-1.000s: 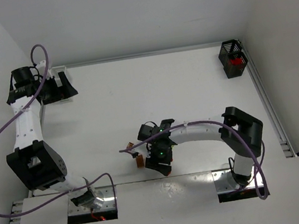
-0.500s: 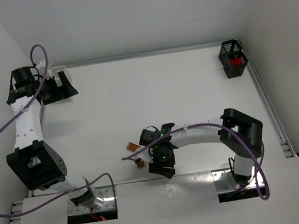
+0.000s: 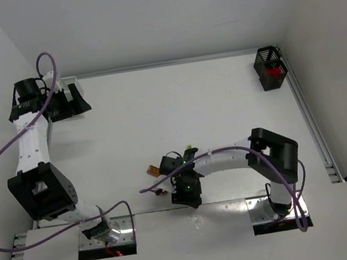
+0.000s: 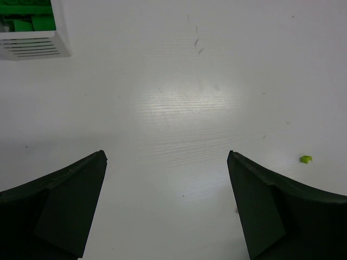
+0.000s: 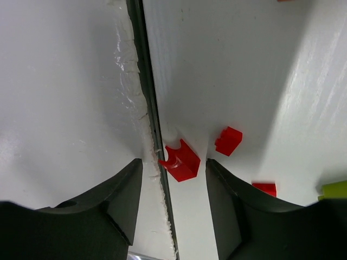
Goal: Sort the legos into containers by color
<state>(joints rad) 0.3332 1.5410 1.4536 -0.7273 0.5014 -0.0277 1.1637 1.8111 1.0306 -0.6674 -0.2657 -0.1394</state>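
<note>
My right gripper (image 5: 173, 162) is open and low over the table, its jaws on either side of a red lego (image 5: 181, 161) that lies beside a dark seam. Two more red legos (image 5: 228, 141) (image 5: 264, 188) and a lime one (image 5: 335, 189) lie just to its right. In the top view this gripper (image 3: 184, 194) is near the table's front edge, with an orange lego (image 3: 153, 170) to its left. My left gripper (image 4: 167, 157) is open and empty at the far left (image 3: 73, 102), next to the white container (image 4: 32, 46), which holds green legos. The black container (image 3: 268, 67) stands far right with red inside.
A dark seam (image 5: 145, 97) with rough white filler runs down the surface just left of the red lego. A single lime lego (image 4: 306, 159) lies to the right of my left gripper. A metal rail (image 3: 309, 116) edges the table's right side.
My right gripper has moved toward the table's front edge and lower, ending around the red lego. The left arm has not moved.
</note>
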